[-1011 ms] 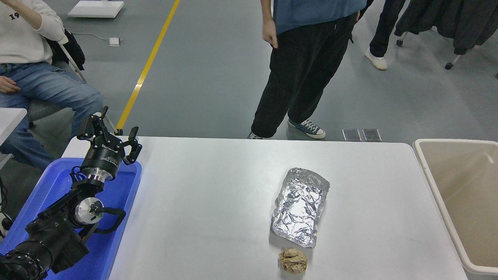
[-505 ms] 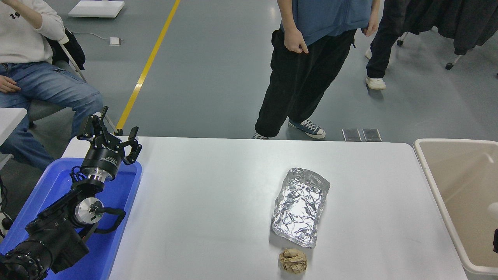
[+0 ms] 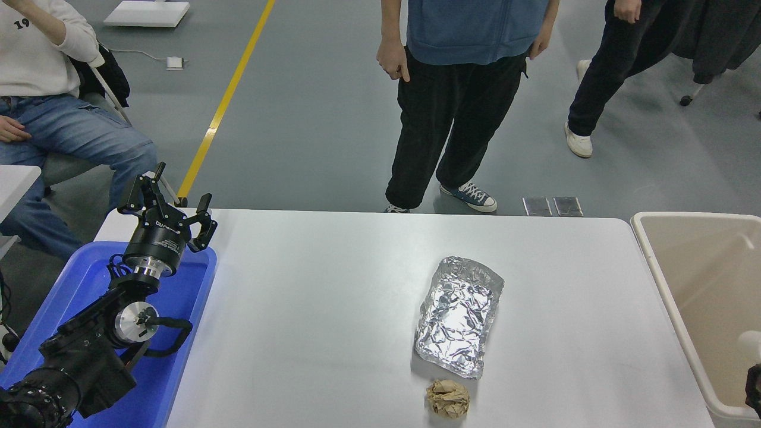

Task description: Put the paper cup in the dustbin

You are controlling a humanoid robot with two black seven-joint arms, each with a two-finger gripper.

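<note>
The paper cup [image 3: 750, 342] shows as a small white shape at the picture's right edge, over the tan inside of the dustbin [image 3: 654, 261], the large beige bin off the table's right end. Only a black sliver of my right gripper [image 3: 755, 380] shows, right beneath the cup at the right edge, and it seems to hold the cup. My left gripper [image 3: 169, 205] is open and empty, parked over the blue tray at the lower left.
A crumpled foil tray [image 3: 459, 315] lies on the white table [image 3: 321, 309], right of centre, with a crumpled brown paper ball [image 3: 447, 398] just in front of it. A blue plastic tray [image 3: 178, 368] sits at the left end. People stand and sit beyond the far edge.
The cup and the edge of my right gripper have come into view over the dustbin and moved toward the camera. The people at the far side have shifted. The left arm has not moved.
</note>
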